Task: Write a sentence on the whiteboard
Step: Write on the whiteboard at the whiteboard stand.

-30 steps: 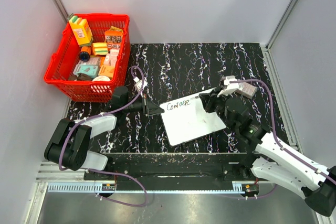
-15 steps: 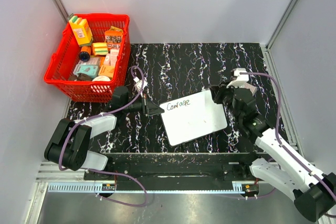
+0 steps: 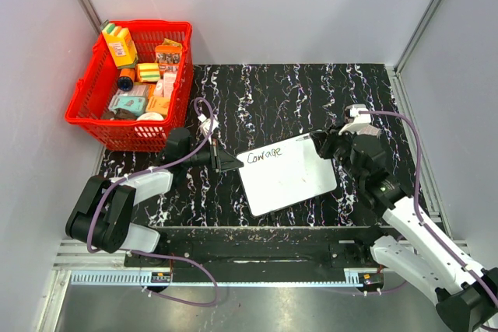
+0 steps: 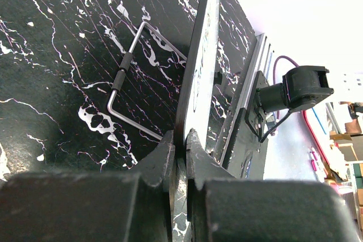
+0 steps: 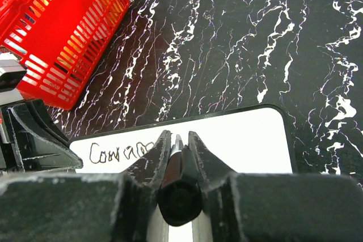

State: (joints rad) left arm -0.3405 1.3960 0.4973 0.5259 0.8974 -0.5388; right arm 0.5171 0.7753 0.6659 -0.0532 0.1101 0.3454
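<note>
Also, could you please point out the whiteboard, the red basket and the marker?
whiteboard (image 3: 289, 183): top view, blank lower part of its face.
red basket (image 3: 84, 87): top view, its left mesh wall.
marker (image 5: 179, 188): right wrist view, its dark barrel.

The whiteboard (image 3: 289, 180) lies between left gripper (image 3: 233, 163) and right gripper (image 3: 320, 145), marker (image 5: 180, 195) in the latter.

The left claw (image 3: 226, 162) and the right claw (image 3: 322, 145) are both pinching tightly closed, reaching low and inward from opposite sides
</note>
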